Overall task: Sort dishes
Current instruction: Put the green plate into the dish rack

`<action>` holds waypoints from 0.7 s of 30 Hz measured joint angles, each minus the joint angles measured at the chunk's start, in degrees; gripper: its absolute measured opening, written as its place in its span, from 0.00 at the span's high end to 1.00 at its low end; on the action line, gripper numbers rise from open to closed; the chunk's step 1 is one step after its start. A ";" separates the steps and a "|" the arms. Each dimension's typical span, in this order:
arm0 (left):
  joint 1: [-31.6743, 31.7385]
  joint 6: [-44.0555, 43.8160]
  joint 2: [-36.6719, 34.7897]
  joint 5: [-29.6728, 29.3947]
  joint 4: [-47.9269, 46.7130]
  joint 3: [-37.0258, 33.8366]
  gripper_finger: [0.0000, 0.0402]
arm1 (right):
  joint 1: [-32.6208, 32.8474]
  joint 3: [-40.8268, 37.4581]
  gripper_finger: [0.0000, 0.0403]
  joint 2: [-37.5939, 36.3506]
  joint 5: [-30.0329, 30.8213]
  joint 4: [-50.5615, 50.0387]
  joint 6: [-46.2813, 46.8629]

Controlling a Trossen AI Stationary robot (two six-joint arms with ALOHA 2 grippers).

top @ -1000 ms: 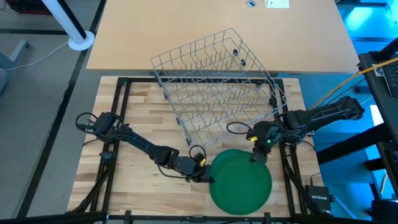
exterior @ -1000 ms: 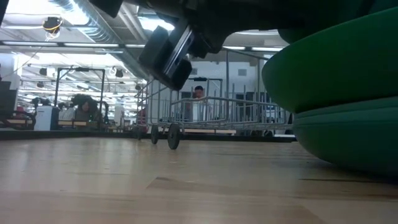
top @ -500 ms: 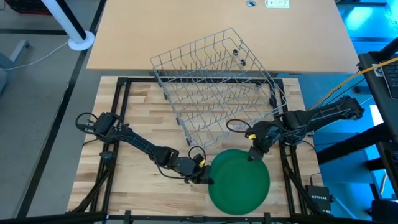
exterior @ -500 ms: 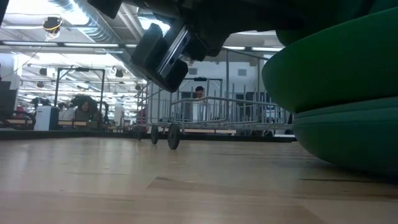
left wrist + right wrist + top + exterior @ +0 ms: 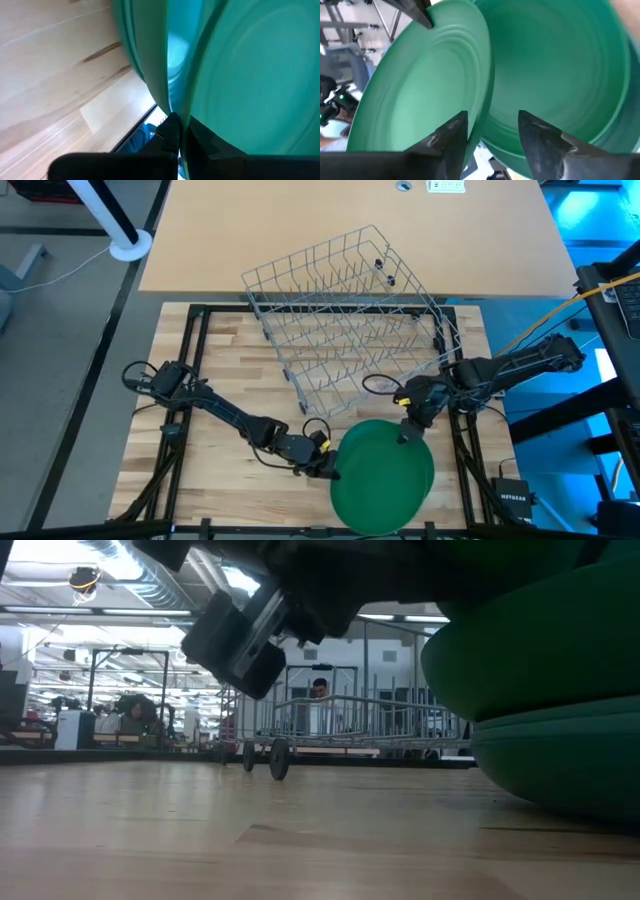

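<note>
At least three dark-green plates lie one over the other near the table's front edge, the upper plate (image 5: pixel 378 475) tilted over the lower plates (image 5: pixel 560 760). My left gripper (image 5: pixel 328 468) is shut on the upper plate's left rim. At the plates' far right side, my right gripper (image 5: pixel 492 135) is open. Its fingers stand on either side of the upper plate's rim (image 5: pixel 487 95); I cannot tell whether they touch it. The silver wire rack (image 5: pixel 350 320) stands behind the plates, with no plates in it. My left gripper pinches the upper plate's rim (image 5: pixel 186 117) between its two fingers, on the plate's left side. The fingers come from the table's left, slanting a little downward. The plate sits tilted, with a gap showing between it and the lower plates (image 5: pixel 145 60).
The wire rack sits skewed across the far edge of the wooden table (image 5: pixel 220 360). Bare wood lies left of the plates and of my left arm. Cables run along the table's right edge (image 5: pixel 470 470). A person shows far behind the rack (image 5: pixel 319 690).
The upper plate has shifted a little toward the table's left and near edges, held by my left gripper, so that a lower plate's right rim now shows beside it.
</note>
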 joint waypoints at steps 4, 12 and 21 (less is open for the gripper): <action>-0.39 -0.01 0.00 1.19 0.22 0.00 1.00 | 0.00 0.00 0.55 -0.15 -5.53 0.06 -2.40; -1.69 -0.08 0.00 3.22 0.52 0.00 1.00 | 0.00 -0.04 0.55 -2.38 -8.06 0.80 -3.87; -2.99 1.56 0.00 4.17 8.16 0.02 1.00 | 0.00 -0.07 0.56 -10.13 -2.62 3.08 -4.04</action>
